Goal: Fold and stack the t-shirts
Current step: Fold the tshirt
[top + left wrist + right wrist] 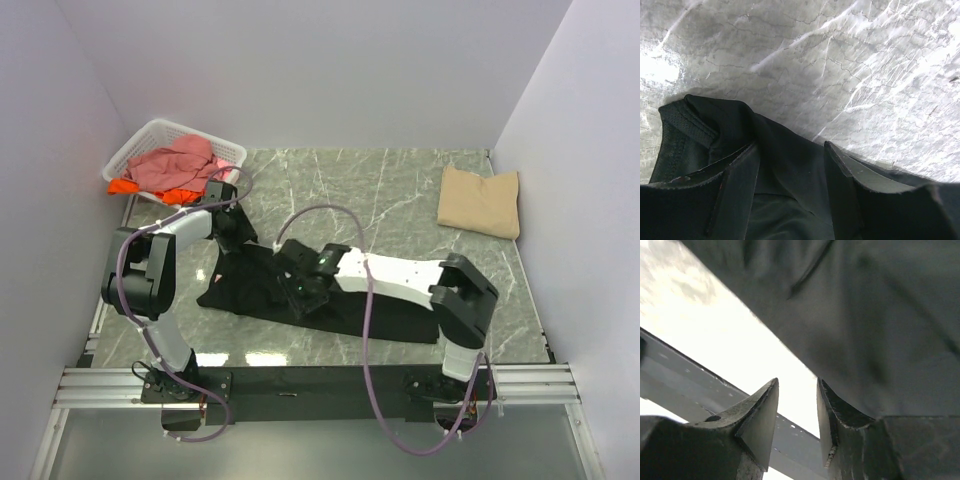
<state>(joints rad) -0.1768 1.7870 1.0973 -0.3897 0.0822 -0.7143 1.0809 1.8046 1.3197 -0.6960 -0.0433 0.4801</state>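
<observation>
A black t-shirt [390, 318] lies spread on the marble table near the front. My left gripper [228, 228] is open at the shirt's far left edge. In the left wrist view its fingers [740, 180] straddle the black cloth [785, 200], with the ribbed collar [682, 125] to the left. My right gripper [300, 290] is open and empty low over the shirt's middle. In the right wrist view [797, 381] nothing is between its jaws and the black cloth [880, 315] fills the upper right. A tan t-shirt [480, 200] lies folded at the far right.
A white lattice basket [150, 135] at the back left holds a pink shirt [175, 162] and an orange one [125, 186]. White walls close in the table on three sides. A black rail [320, 380] runs along the near edge.
</observation>
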